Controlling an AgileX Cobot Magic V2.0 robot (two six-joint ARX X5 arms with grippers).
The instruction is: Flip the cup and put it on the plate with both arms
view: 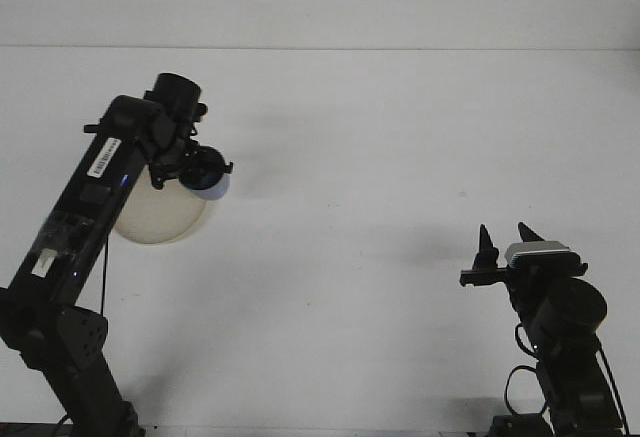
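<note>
L gripper [200, 173] at upper left of frame, clamped on cup [212, 183], held above right edge of plate [160, 217]. R gripper [505, 241] at lower right, fingers apart, holding nothing, table [400, 137] beneath.

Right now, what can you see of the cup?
The cup is small, pale blue-white at its lower end, and mostly hidden by the left gripper, which holds it above the table. It hangs at the right edge of the plate, not resting on it. Its opening direction is not clear from this view.
</note>
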